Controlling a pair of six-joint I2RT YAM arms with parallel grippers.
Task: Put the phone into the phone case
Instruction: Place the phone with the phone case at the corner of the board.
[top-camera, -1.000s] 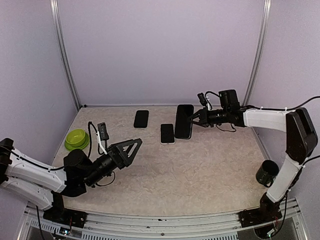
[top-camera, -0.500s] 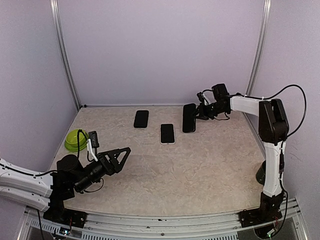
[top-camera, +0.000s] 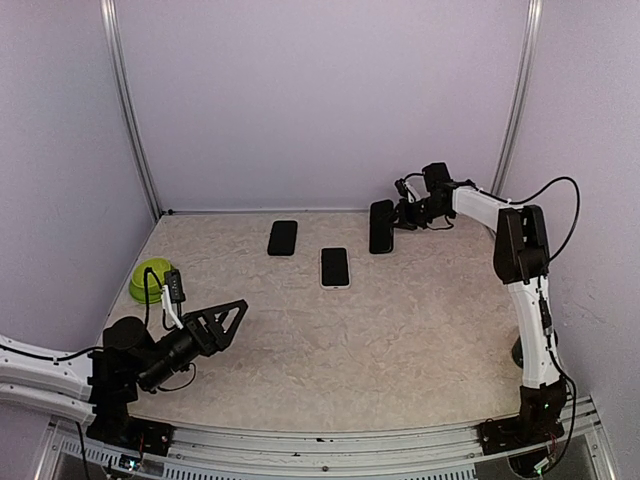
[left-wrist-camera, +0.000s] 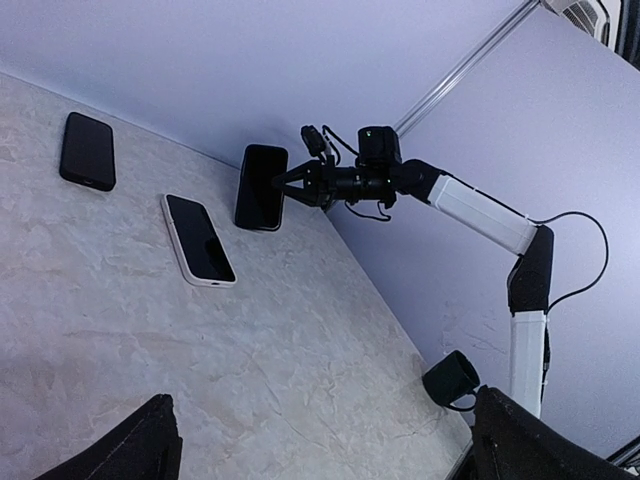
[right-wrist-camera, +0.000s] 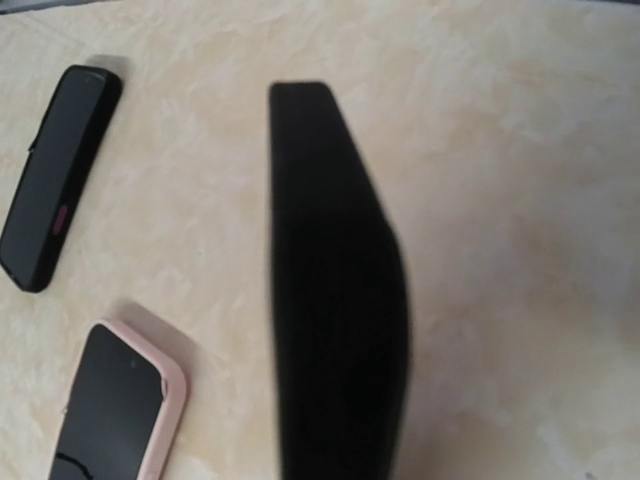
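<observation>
- Three flat, phone-shaped slabs share a pale marbled bench (top-camera: 420, 330): one is held, two lie flat
- Right tool (top-camera: 397, 222), stretched to the far edge, is pinched narrow on a glossy black phone (top-camera: 381, 226), holding it upright with its long axis vertical; whether its lower end touches the bench I cannot tell
- Pale pink-rimmed phone case (top-camera: 335, 267), dark glossy screen showing, lies flat near the phone, to its left and closer to the arm bases, long axis running near to far; that it already holds a phone is my judgement
- Matt black slab (top-camera: 283, 237) lies further left
- Left tool (top-camera: 215, 322), jaws spread wide and empty, hovers at the near left corner, well apart, so the right arm is nearer
- Likely next: tip the phone flat, lay it on the bench near the far edge, let go
- Glossy green bowl (top-camera: 152, 278) sits at the left edge
</observation>
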